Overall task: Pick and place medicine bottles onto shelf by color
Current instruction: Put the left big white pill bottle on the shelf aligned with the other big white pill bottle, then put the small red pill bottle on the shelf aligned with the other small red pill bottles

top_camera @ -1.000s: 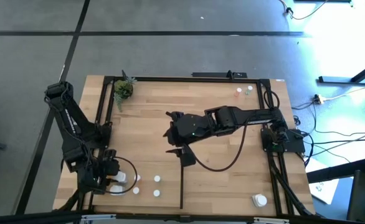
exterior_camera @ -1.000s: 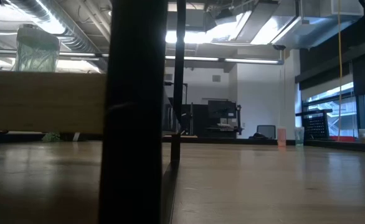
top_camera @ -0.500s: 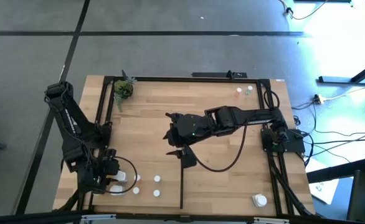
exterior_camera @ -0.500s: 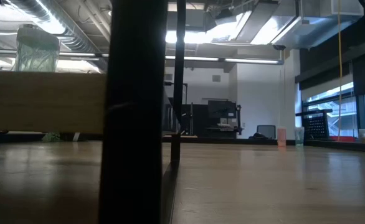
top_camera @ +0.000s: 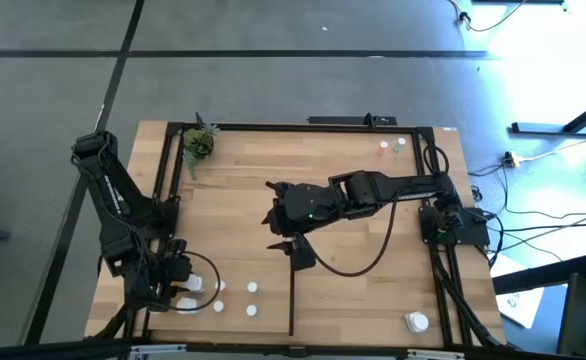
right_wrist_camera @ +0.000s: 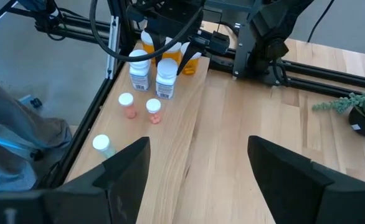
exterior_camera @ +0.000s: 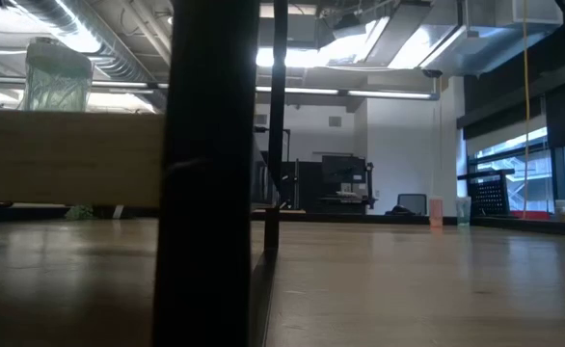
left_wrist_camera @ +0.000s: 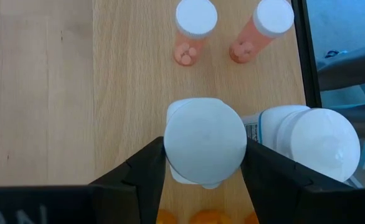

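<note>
Light wooden planks edged by black rails form the shelf (top_camera: 353, 290), split by a thin black divider strip (top_camera: 291, 290). Left of that strip, at the near edge, the left tool (left_wrist_camera: 204, 171) is clamped on a white bottle (left_wrist_camera: 204, 140); another white bottle (left_wrist_camera: 310, 140) sits just beside it, two small orange bottles (left_wrist_camera: 192, 28) beyond. Past the strip's far end, the right tool (right_wrist_camera: 198, 165) hangs with fingers apart.

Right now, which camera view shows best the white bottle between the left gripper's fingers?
The left wrist view: the white bottle fills the space between the left gripper fingers. The right wrist view shows it small and far; the high view only white specks; the low view nothing.
</note>
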Tool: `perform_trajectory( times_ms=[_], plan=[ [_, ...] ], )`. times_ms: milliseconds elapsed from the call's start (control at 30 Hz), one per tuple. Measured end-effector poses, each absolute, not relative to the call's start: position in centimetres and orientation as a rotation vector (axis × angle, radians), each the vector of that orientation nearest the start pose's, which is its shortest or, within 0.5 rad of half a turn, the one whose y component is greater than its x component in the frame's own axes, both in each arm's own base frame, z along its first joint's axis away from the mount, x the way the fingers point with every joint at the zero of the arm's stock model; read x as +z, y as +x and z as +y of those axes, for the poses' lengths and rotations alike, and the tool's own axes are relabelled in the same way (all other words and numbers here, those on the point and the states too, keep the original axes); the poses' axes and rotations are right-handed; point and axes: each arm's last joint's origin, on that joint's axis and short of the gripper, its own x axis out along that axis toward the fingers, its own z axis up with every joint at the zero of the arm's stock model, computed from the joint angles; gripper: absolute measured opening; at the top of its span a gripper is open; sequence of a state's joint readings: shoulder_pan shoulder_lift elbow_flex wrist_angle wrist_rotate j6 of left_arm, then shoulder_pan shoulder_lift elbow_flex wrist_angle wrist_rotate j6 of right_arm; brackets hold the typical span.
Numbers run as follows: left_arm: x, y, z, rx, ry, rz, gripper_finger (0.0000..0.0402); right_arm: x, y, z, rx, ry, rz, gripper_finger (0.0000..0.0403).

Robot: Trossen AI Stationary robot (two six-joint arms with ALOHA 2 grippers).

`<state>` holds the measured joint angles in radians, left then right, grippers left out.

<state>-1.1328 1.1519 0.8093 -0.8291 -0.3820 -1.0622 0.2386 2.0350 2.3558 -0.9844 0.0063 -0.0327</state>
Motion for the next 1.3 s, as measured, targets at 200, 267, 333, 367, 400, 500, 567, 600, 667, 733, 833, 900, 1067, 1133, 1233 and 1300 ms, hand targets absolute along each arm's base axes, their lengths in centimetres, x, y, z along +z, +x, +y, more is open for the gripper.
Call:
perform_trajectory(
  times_ms=[200, 267, 333, 367, 400, 500, 567, 600, 667, 733, 833, 900, 1067, 1133, 1233, 1300],
  plan=[
    [23.17, 9.47, -17.68, -0.129, -0.131, 1.052, 0.0186, 41.42, 41.59, 10.1, 0.234, -0.112, 0.657, 0.0272],
    [23.17, 9.47, -17.68, -0.138, -0.117, 1.051, 0.0186, 41.42, 41.59, 10.1, 0.233, -0.11, 0.657, 0.0272],
    [23.17, 9.47, -17.69, -0.139, -0.119, 1.051, 0.0186, 41.42, 41.59, 10.1, 0.234, -0.113, 0.656, 0.0272],
    [23.18, 9.48, -17.7, -0.137, -0.122, 1.051, 0.0186, 41.42, 41.59, 10.1, 0.234, -0.112, 0.656, 0.0272],
    [23.18, 9.48, -17.71, -0.138, -0.123, 1.051, 0.0186, 41.42, 41.59, 10.1, 0.234, -0.111, 0.657, 0.0272],
    [23.18, 9.48, -17.72, -0.139, -0.125, 1.051, 0.0186, 41.42, 41.59, 10.1, 0.234, -0.113, 0.656, 0.0272],
    [23.18, 9.48, -17.72, -0.139, -0.125, 1.051, 0.0186, 41.42, 41.59, 10.1, 0.233, -0.111, 0.657, 0.0272],
    [23.18, 9.48, -17.72, -0.139, -0.124, 1.051, 0.0186, 41.42, 41.59, 10.1, 0.233, -0.11, 0.657, 0.0272],
    [23.18, 9.48, -17.71, -0.138, -0.124, 1.051, 0.0186, 41.42, 41.59, 10.09, 0.234, -0.112, 0.657, 0.0272],
    [23.18, 9.47, -17.7, -0.137, -0.123, 1.051, 0.0188, 41.42, 41.59, 10.09, 0.233, -0.112, 0.657, 0.0272],
    [23.16, 9.46, -17.67, -0.135, -0.119, 1.053, 0.0193, 41.42, 41.59, 10.09, 0.233, -0.111, 0.657, 0.0272],
    [23.1, 9.4, -17.53, -0.129, -0.103, 1.061, 0.0199, 41.42, 41.59, 10.09, 0.234, -0.113, 0.656, 0.0272],
    [23.02, 9.32, -17.36, -0.119, -0.082, 1.07, 0.0222, 41.42, 41.59, 10.1, 0.234, -0.113, 0.656, 0.0272],
    [23.02, 9.32, -17.36, -0.119, -0.081, 1.069, 0.0234, 41.42, 41.59, 10.09, 0.233, -0.111, 0.657, 0.0272],
    [23.02, 9.33, -17.36, -0.118, -0.081, 1.068, 0.0254, 41.42, 41.59, 10.09, 0.234, -0.113, 0.656, 0.0272],
    [23.02, 9.33, -17.37, -0.118, -0.082, 1.068, 0.0269, 41.42, 41.59, 10.09, 0.233, -0.111, 0.657, 0.0272]
  ],
)
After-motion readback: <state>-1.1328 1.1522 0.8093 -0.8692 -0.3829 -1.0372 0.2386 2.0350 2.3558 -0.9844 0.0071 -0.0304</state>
